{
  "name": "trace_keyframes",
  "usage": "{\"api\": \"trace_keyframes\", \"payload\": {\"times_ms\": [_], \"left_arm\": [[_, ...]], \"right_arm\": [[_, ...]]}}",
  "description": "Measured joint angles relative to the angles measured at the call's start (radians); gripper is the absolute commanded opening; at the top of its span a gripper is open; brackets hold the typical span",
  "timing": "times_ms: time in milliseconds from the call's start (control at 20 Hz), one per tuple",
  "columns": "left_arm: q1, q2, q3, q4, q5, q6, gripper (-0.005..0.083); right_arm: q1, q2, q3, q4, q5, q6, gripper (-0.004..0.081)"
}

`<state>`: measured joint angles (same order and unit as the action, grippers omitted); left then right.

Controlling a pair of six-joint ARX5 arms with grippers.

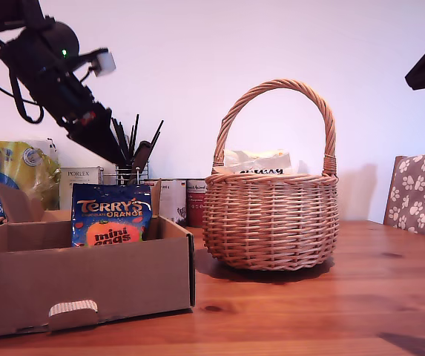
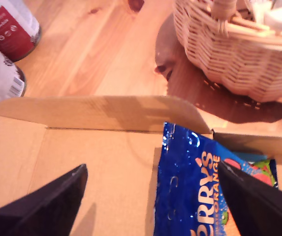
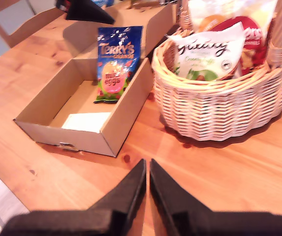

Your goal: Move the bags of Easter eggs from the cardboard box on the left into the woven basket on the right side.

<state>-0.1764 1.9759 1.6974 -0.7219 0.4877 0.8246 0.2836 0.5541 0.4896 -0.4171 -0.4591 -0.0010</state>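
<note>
One blue Terry's bag (image 1: 111,215), glossy and crinkled with orange lettering and a pink egg panel, leans upright against the inner wall of the cardboard box (image 1: 86,285), at the lower left of the exterior view. It is the only bag in the box; a pale patch shows on the box floor in the second wrist view. The basket (image 1: 271,219) stands just beside the box, centre frame. The second wrist view shows two bags inside it: a whitish Galaxy bag (image 3: 207,51) in front and a red-and-cream bag (image 3: 244,34) behind. The exterior view shows only a pale bag top above the rim.

My first gripper (image 2: 153,206) hangs above the box with jaws spread wide, the blue bag between them, ungrasped. My second gripper (image 3: 147,184) is over bare table (image 3: 239,167), jaws pressed together, empty.

Behind the box: two tins (image 2: 5,29), a wire holder of utensils (image 1: 132,167), a kitchen towel pack (image 1: 8,178).
</note>
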Motion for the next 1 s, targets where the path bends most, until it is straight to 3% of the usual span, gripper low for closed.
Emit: {"api": "trace_keyframes", "payload": {"times_ms": [300, 550, 800, 1000], "left_arm": [[0.0, 0.124, 0.0, -0.05, -0.009, 0.014, 0.0783], [0.0, 0.132, 0.0, -0.136, -0.011, 0.016, 0.0774], [0.0, 0.131, 0.001, -0.196, 0.008, 0.017, 0.059], [-0.025, 0.129, 0.001, -0.22, 0.009, 0.016, 0.0581]], "right_arm": [[0.0, 0.0, 0.0, 0.006, -0.048, -0.004, -0.0013], [0.0, 0.0, 0.0, 0.006, -0.055, -0.026, -0.0013], [0.0, -0.002, 0.0, 0.024, -0.135, -0.042, -0.0013], [0.0, -0.007, 0.0, 0.02, -0.137, -0.05, -0.0013]]}}
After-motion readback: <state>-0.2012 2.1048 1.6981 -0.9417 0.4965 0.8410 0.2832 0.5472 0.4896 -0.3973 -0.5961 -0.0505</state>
